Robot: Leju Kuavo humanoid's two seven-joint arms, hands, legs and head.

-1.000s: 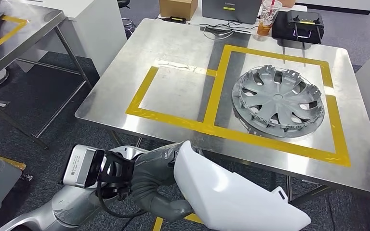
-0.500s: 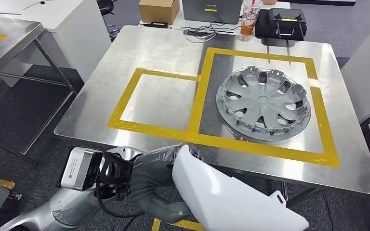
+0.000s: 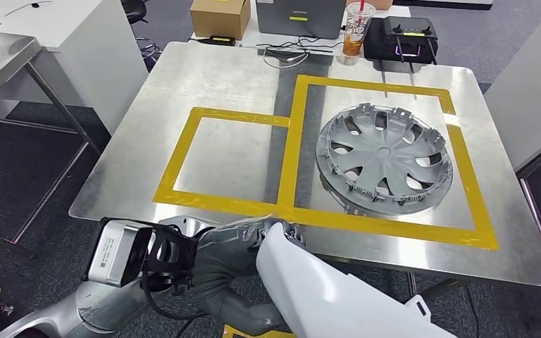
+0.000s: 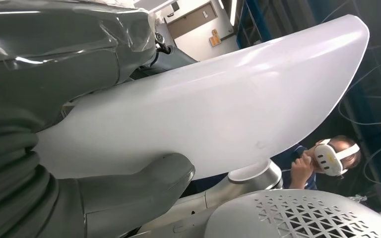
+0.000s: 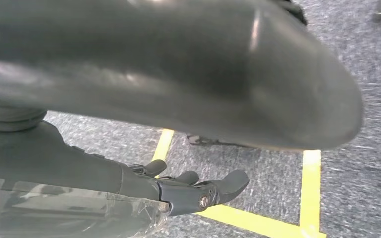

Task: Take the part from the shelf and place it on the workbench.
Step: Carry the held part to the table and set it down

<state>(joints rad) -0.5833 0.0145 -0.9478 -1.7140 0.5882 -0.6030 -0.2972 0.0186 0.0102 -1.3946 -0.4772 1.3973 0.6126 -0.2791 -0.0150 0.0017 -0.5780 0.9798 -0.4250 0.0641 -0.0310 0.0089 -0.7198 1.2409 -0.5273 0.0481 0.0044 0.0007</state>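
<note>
A: Where is the part seen?
B: A white part [image 3: 338, 296] is held low in the frame, below the table's near edge, by the left hand [image 3: 232, 271]; its grey thumb is pressed under the part and its fingers [image 4: 69, 54] are wrapped over the top. The part is not on the table [image 3: 211, 77].

A: And the right hand?
B: The right hand [image 5: 193, 191] is seen above grey carpet [image 5: 357, 163] with yellow floor tape [image 5: 310, 188]; its fingers are loosely extended and nothing is held.

A: What room is left on the table?
B: The smaller yellow-taped square [image 3: 225, 155], left of centre, is bare steel. A grey wheel cover [image 3: 384, 158] lies inside the larger taped square on the right. Along the far edge a cardboard box [image 3: 218, 15], a cup [image 3: 356, 28] and a black controller [image 3: 401, 36] are lined up.

A: Any writing?
B: None can be read.
</note>
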